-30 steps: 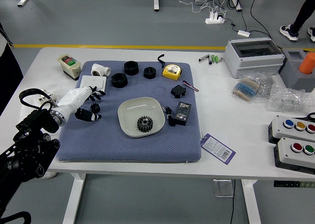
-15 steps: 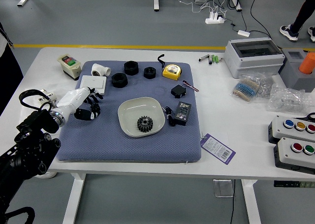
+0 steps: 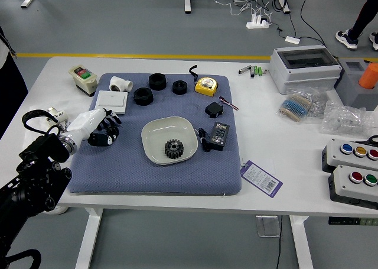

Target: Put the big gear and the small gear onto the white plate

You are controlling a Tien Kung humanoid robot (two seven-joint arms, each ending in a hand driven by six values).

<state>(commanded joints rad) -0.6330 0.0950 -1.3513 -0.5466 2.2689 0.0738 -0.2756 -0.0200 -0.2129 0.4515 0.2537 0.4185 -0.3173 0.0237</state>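
Currently the left hand is curling its fingers around the small gear, mostly hidden in the grip, over the left part of the blue textured mat. The big gear is already sitting on the white plate, toward its near side. A black power adapter is lying just right of the plate; a yellow tape measure is resting near the mat's far edge, black rolls to its left.

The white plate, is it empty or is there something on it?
It's not empty. One black gear is on the white plate, with bare plate showing around it.
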